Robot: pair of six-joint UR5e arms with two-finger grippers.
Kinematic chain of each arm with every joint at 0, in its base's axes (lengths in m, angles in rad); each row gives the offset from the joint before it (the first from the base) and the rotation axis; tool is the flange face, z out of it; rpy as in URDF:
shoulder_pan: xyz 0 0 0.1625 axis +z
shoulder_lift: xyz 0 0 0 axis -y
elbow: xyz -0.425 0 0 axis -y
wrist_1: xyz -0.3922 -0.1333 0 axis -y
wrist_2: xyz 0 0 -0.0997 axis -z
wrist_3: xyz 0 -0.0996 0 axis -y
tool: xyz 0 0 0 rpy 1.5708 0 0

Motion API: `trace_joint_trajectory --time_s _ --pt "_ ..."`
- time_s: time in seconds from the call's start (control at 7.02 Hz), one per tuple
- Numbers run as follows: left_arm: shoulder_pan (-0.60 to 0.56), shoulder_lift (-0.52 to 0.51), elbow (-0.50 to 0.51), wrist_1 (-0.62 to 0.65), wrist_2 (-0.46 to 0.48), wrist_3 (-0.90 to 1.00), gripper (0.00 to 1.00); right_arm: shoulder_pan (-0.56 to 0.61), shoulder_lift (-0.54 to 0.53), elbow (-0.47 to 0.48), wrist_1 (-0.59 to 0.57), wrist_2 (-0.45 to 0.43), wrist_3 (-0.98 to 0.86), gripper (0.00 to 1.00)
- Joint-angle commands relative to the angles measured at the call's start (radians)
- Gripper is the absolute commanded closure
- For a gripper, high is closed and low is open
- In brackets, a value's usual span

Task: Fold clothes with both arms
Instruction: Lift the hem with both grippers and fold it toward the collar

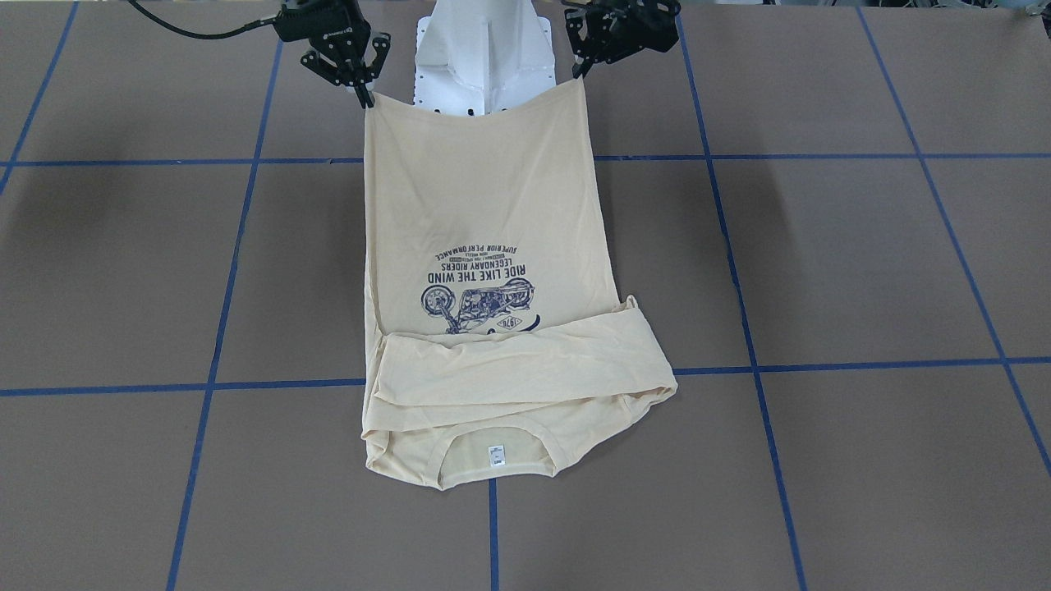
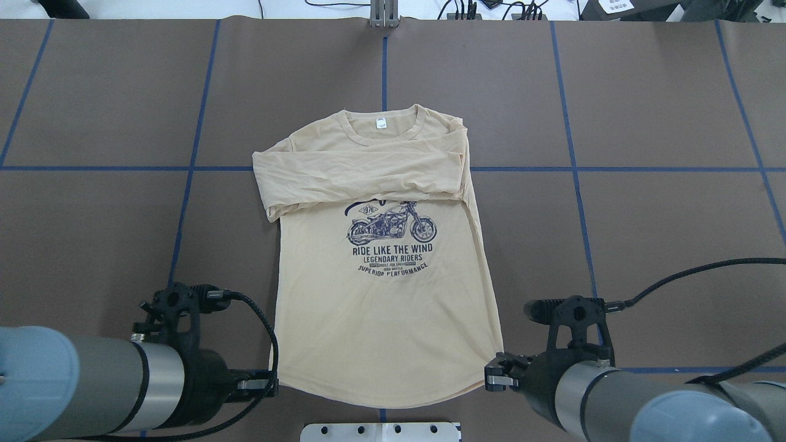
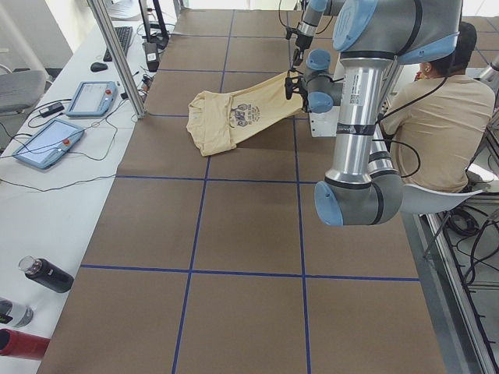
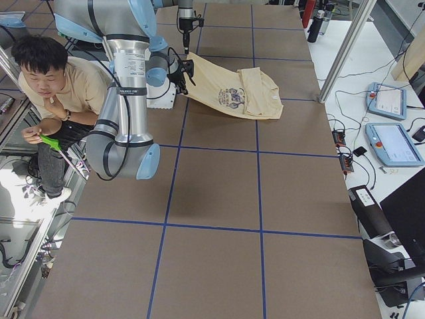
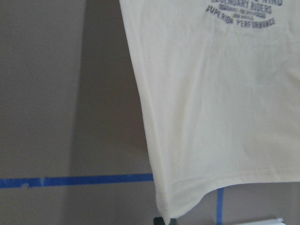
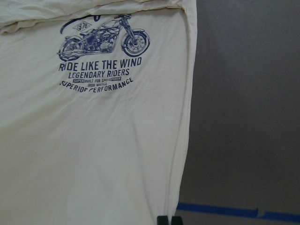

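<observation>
The cream-yellow shirt (image 1: 493, 205) lies print-up with both sleeves folded across its chest (image 2: 362, 178) and its collar and white label (image 2: 381, 123) at the far side. My left gripper (image 1: 581, 76) is shut on the left hem corner (image 5: 164, 211). My right gripper (image 1: 365, 100) is shut on the right hem corner (image 6: 171, 206). Both hold the hem raised off the table near the base, so the shirt (image 3: 234, 117) slopes down to its collar end on the table.
The white pedestal base (image 2: 381, 431) sits just behind the raised hem. A seated operator (image 3: 433, 117) is beside the robot. Teach pendants (image 3: 47, 140) and bottles (image 3: 47, 274) lie on the side table. Blue tape lines (image 2: 184, 202) cross the brown table.
</observation>
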Motion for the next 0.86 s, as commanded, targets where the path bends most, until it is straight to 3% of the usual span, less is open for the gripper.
trace_joint_trajectory --time_s 0.0,0.29,0.43,0.71 --pt "0.070 0.002 -0.201 0.161 -0.054 -0.004 1.00 -0.100 -0.021 0.231 -0.176 0.096 0.000 1.00" --pt "0.060 -0.006 -0.187 0.168 -0.043 -0.004 1.00 -0.064 -0.016 0.216 -0.188 0.068 0.002 1.00" --pt "0.010 -0.012 -0.118 0.167 -0.040 -0.003 1.00 -0.006 0.019 0.143 -0.186 0.065 -0.004 1.00" --pt "-0.107 -0.107 0.097 0.164 0.001 0.016 1.00 0.140 0.198 -0.091 -0.174 0.065 -0.024 1.00"
